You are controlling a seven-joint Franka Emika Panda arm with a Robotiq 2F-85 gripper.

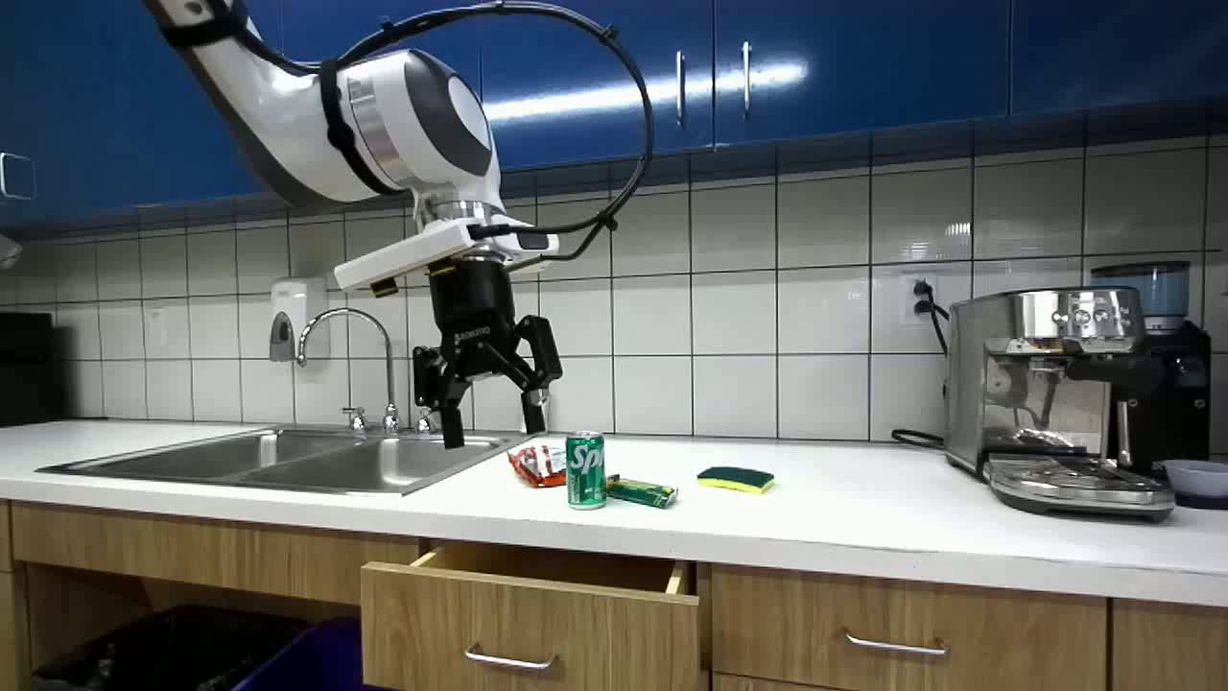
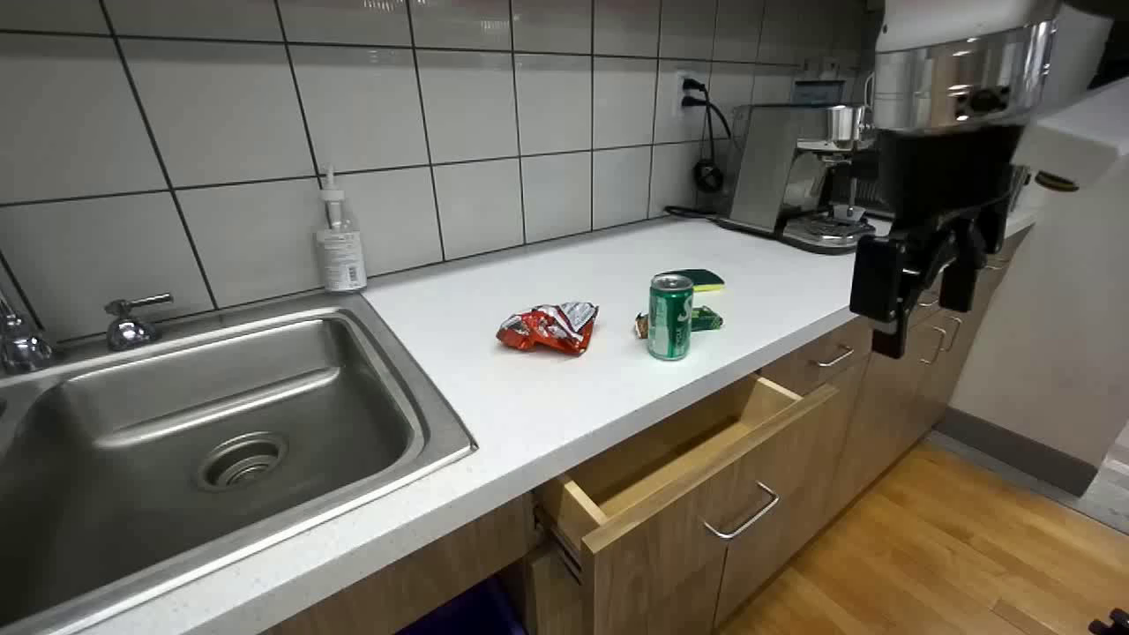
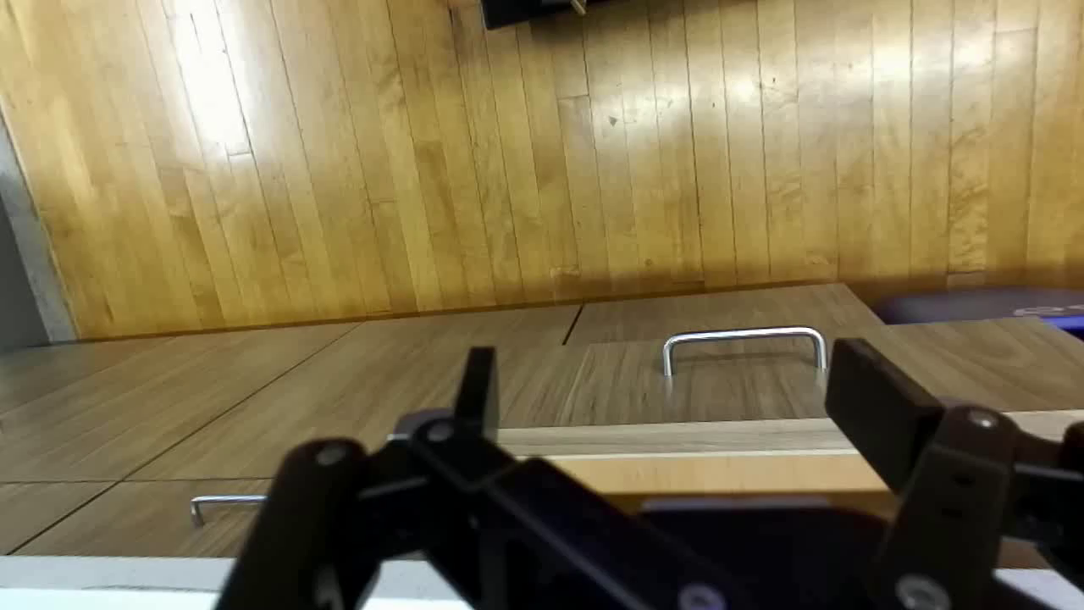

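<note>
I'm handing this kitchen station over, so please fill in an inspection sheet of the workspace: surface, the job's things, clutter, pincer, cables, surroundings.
Surface: white countertop beside a steel sink.
Job's things: wooden drawer partly open; metal handle on its front.
Clutter: upright green can, crumpled red wrapper, green packet, green-and-yellow sponge, all on the countertop.
Pincer: open, holding nothing, in the air.
Cables: black cable looped beside the arm; two plugs in the wall outlet.
Surroundings: blue cabinets, tiled wall, espresso machine, wooden floor.
</note>
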